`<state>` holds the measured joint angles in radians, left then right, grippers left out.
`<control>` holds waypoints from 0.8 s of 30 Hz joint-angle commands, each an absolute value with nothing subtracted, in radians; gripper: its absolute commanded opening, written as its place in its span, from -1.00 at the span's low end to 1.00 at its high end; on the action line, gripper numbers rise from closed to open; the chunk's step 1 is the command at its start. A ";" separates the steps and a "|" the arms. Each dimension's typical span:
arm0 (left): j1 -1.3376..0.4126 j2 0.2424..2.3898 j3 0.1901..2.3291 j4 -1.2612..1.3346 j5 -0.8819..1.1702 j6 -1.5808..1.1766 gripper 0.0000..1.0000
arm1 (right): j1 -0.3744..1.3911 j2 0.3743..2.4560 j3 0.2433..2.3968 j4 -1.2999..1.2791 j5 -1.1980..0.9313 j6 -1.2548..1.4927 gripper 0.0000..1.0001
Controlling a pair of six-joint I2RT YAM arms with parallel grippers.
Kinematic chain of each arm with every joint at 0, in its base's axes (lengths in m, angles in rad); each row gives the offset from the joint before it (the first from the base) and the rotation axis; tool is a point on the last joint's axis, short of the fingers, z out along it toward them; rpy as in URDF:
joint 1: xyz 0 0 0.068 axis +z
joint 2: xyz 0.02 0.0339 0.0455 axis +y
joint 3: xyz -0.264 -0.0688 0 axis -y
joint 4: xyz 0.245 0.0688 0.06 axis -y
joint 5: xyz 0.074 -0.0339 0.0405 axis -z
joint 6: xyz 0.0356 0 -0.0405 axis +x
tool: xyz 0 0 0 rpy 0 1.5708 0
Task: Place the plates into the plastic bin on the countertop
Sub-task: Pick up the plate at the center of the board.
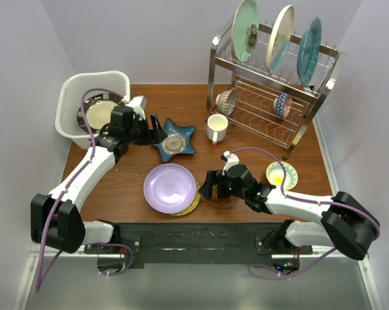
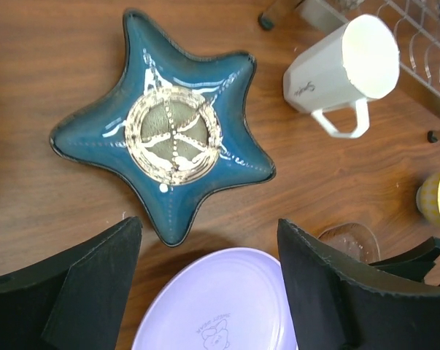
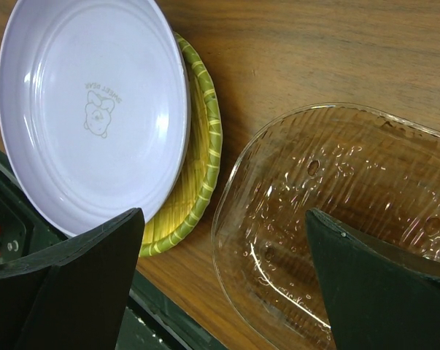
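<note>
A blue star-shaped dish (image 1: 175,141) (image 2: 172,138) lies on the countertop (image 1: 117,187). My left gripper (image 1: 153,132) (image 2: 209,284) hangs open just left of it, holding nothing. The white plastic bin (image 1: 70,97) stands at the back left with a black-rimmed cream plate (image 1: 101,115) inside. A lavender plate (image 1: 170,187) (image 2: 220,310) (image 3: 95,109) rests on a yellow-green plate (image 1: 194,201) (image 3: 198,153). My right gripper (image 1: 210,185) (image 3: 223,284) is open over the edge of a clear glass dish (image 3: 336,219) beside them. Three plates (image 1: 246,29) stand upright in the rack.
The steel wire dish rack (image 1: 271,97) fills the back right, with two small bowls (image 1: 228,101) on its lower shelf. A white mug (image 1: 216,127) (image 2: 347,69) stands right of the star dish. A small yellow-patterned bowl (image 1: 282,174) sits at the right.
</note>
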<state>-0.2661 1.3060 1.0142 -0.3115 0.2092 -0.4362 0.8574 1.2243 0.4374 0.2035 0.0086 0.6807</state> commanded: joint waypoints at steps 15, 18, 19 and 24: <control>-0.305 1.496 0.862 -0.127 0.120 -0.572 0.50 | 0.862 1.236 0.449 0.249 0.012 0.686 0.90; -0.310 1.526 0.865 -0.115 0.090 -0.587 0.50 | 0.862 1.236 0.448 0.250 0.012 0.686 0.90; -0.308 1.541 0.864 -0.110 0.094 -0.594 0.50 | 0.861 1.238 0.448 0.253 0.011 0.687 0.91; -0.310 1.592 0.864 -0.081 0.094 -0.606 0.49 | 0.861 1.244 0.451 0.253 0.009 0.686 0.91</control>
<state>-0.3038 1.5612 0.8654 -0.1570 0.1165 -0.5732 0.8574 1.2381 0.4374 0.2108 0.0082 0.6807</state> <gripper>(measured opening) 0.749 0.952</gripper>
